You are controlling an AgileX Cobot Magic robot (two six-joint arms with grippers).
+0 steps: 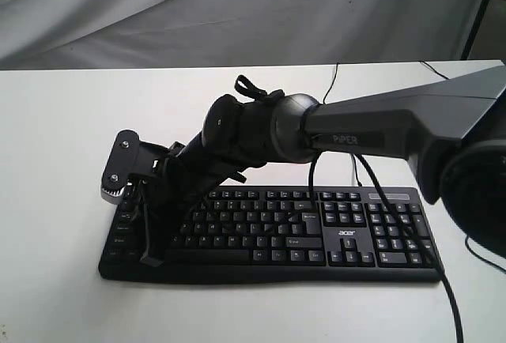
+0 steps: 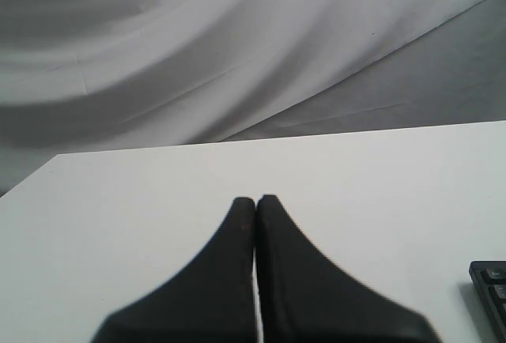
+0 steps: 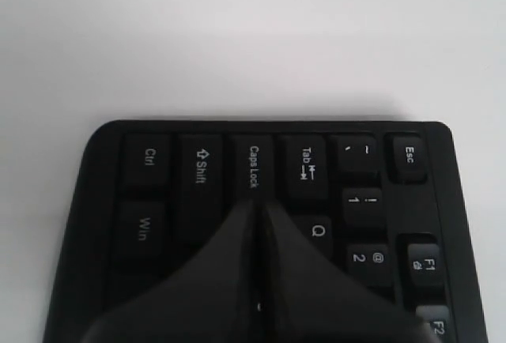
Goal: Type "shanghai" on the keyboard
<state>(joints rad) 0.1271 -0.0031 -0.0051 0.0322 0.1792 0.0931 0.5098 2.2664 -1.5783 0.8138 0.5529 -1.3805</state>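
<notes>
I logged the flat, matte black keyboard lying near the middle of the smooth white surface. The right hand, wedge-shaped fingers pressed together and empty, sat over the keyboard's left end beside Caps Lock. The left hand, likewise closed and empty, hung above the surface.

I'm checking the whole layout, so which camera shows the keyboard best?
The exterior view: the keyboard is seen end to end, though the right arm hides some keys. The right wrist view shows only the Caps Lock corner; the left wrist view, just an edge.
</notes>
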